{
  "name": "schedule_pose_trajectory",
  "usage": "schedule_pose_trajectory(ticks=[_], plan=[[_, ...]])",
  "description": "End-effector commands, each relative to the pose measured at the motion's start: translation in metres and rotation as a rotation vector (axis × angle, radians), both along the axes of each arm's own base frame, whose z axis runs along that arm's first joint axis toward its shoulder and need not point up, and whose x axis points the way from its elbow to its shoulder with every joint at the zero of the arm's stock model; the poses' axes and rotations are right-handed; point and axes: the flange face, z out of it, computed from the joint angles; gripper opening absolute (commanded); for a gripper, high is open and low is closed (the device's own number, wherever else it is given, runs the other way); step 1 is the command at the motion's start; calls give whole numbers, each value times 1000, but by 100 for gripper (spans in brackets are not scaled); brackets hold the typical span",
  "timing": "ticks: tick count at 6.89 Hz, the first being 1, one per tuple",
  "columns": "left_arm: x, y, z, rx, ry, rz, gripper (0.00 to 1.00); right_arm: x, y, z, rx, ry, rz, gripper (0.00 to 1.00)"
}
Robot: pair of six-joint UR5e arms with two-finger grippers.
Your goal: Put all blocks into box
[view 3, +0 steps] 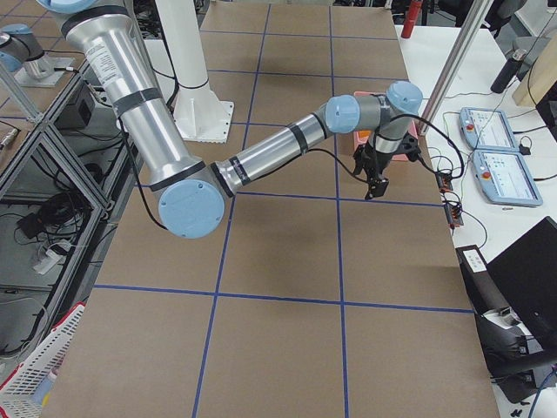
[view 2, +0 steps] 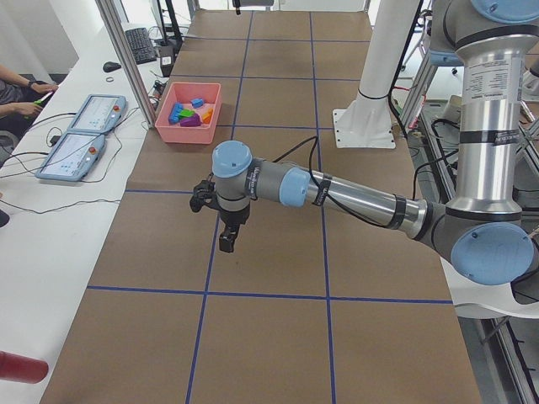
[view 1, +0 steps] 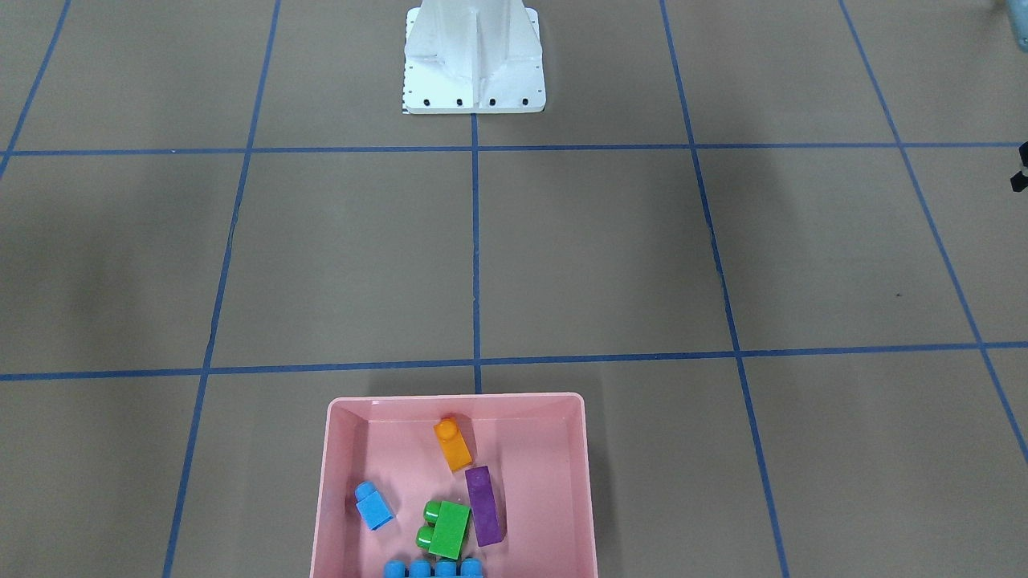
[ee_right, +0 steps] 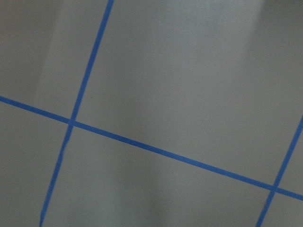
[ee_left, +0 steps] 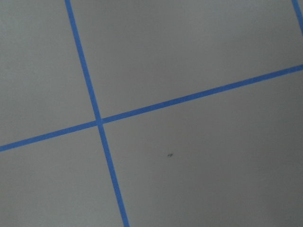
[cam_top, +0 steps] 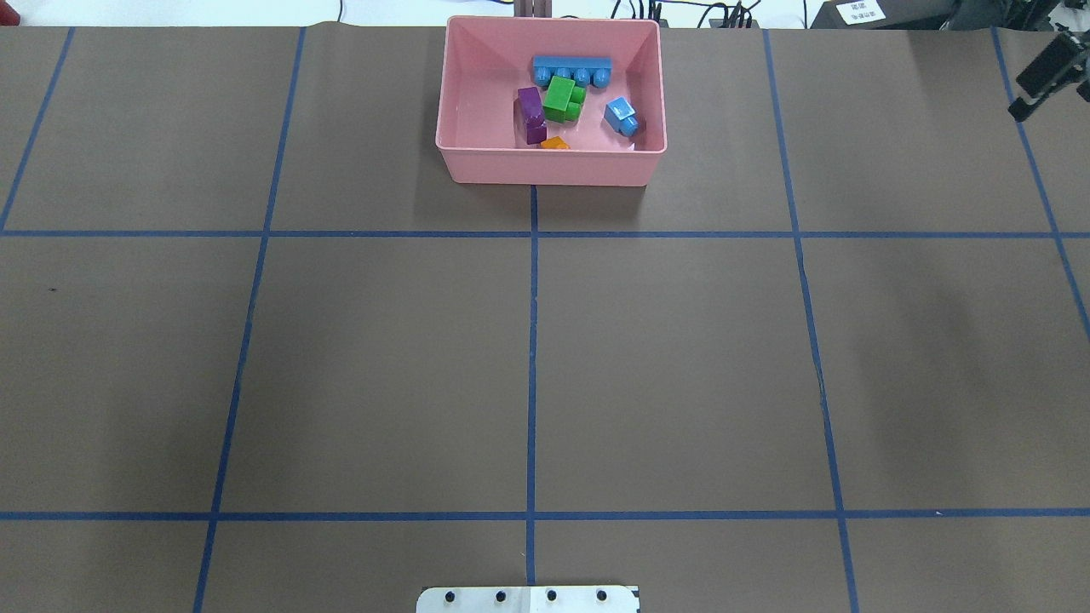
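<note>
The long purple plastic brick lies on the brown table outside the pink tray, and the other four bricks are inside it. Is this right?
No. In the front-facing view the long purple plastic brick lies inside the shallow pink plastic tray, beside the green two-stud brick; the other four are inside too.

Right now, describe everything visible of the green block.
The green block is a glossy plastic brick with two rounded studs. It lies tipped on its side on the floor of the pink box, studs pointing toward the small blue block. The purple block lies close along its opposite side and the long blue block just past one end; contact is unclear.
</note>
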Motion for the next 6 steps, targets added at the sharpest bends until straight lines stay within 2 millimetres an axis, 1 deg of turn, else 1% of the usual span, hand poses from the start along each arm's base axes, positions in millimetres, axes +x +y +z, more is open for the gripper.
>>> schedule_pose_trajectory(ticks=[1,2,3,4,5,6], plan=[[-13,5,8,-6,-5,-21,100,32,17,40,-20,-6,24,100],[-38,5,15,2,-7,-74,100,54,33,72,-29,-4,55,100],[-41,4,37,1,-7,-81,100,76,68,123,-25,-6,87,100],[-42,6,70,-50,-8,-81,100,104,97,158,0,-12,142,100],[-42,11,93,-98,-14,-84,100,120,124,183,-25,-33,174,100],[-43,15,106,-119,-16,-85,100,132,144,194,-43,-59,200,100]])
